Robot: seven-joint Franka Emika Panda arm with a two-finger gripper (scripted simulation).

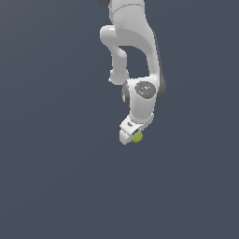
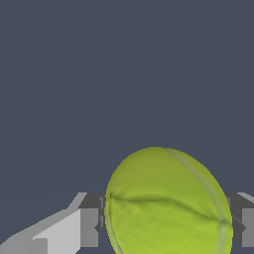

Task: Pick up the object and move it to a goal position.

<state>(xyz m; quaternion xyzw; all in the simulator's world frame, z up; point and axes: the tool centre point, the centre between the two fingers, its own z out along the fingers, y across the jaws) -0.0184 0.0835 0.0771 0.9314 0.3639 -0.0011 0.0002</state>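
Observation:
The object is a small yellow-green ball (image 1: 137, 137) with faint darker seam lines. In the exterior view it peeks out from under the white gripper (image 1: 132, 135) at the end of the arm. In the wrist view the ball (image 2: 166, 203) fills the space between the two dark fingers (image 2: 92, 223), one on each side, touching it. The gripper (image 2: 168, 225) is shut on the ball. Only part of the ball is hidden by the hand in the exterior view.
The white Panda arm (image 1: 135, 51) comes down from the top of the exterior view. A plain dark grey-blue surface (image 1: 56, 177) lies all around. No goal marker shows.

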